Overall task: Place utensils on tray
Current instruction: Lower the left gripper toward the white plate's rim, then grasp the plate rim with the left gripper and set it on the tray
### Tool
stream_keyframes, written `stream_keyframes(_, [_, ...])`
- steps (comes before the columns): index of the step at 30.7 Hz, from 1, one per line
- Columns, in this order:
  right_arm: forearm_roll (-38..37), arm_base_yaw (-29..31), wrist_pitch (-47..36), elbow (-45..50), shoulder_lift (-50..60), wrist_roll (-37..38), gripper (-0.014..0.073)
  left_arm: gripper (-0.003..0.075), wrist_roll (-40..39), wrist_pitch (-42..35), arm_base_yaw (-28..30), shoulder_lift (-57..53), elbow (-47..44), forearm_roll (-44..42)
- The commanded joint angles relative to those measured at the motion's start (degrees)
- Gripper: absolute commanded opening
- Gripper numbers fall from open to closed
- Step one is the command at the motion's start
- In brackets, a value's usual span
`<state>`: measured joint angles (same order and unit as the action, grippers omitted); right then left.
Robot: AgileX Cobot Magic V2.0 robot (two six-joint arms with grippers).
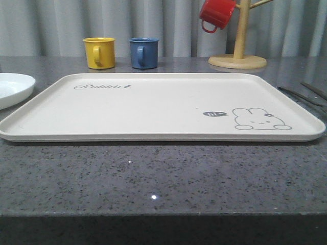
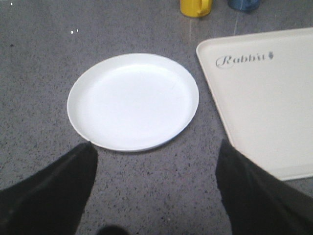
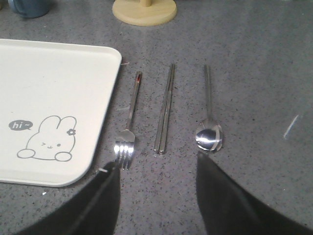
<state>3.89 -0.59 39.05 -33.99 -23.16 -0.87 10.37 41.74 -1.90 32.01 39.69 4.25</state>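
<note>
The cream tray (image 1: 153, 107) with a rabbit drawing lies in the middle of the table and holds nothing. A round white plate (image 2: 133, 101) rests on the counter just left of the tray (image 2: 264, 98). My left gripper (image 2: 156, 159) hovers open near the plate's close rim, nothing between its fingers. Right of the tray (image 3: 49, 98) lie a steel fork (image 3: 128, 122), a pair of chopsticks (image 3: 165, 110) and a spoon (image 3: 209, 115), side by side. My right gripper (image 3: 157, 166) stands open just short of their near ends. The plate's edge (image 1: 13, 89) and utensils (image 1: 306, 94) show at the front view's sides.
A yellow mug (image 1: 99, 52) and a blue mug (image 1: 143, 52) stand behind the tray. A wooden mug tree (image 1: 237, 60) at the back right carries a red mug (image 1: 216, 14). A grey speckled counter (image 1: 153, 173) stretches in front of the tray.
</note>
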Motion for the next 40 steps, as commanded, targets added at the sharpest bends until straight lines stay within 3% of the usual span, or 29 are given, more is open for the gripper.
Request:
stream_keyframes(1, [-0.57, 0.31, -3.75, -2.04, -0.86, -0.21, 0.0402, 0.0514, -0.15, 1.05, -0.19, 5.29, 5.58, -0.89])
stream_keyframes(10, [-0.57, 0.31, -3.75, -2.04, -0.86, -0.21, 0.0402, 0.0514, -0.15, 5.31, 2.03, 24.32, 13.31, -1.37])
stream_keyframes(14, [-0.57, 0.31, -3.75, -2.04, -0.86, -0.21, 0.0402, 0.0514, 0.02, 5.39, 9.94, 32.69, 16.20, 0.69])
stream_keyframes(18, [-0.57, 0.31, -3.75, -2.04, -0.86, -0.21, 0.0402, 0.0514, 7.63, 4.80, 17.96, 39.42, 18.78, 10.65])
stream_keyframes(22, [-0.57, 0.31, -3.75, -2.04, -0.86, -0.21, 0.0402, 0.0514, 10.11, 4.17, 22.73, 46.04, 22.05, 17.93])
stream_keyframes(37, [-0.57, 0.31, -3.75, -2.04, -0.86, -0.21, 0.0402, 0.0511, 10.44, 5.04, 23.10, 59.60, 29.91, 21.84])
stream_keyframes(40, [-0.57, 0.31, -3.75, -2.04, -0.86, -0.21, 0.0402, 0.0430, 10.44, 5.48, 23.10, 59.96, 29.90, 21.95])
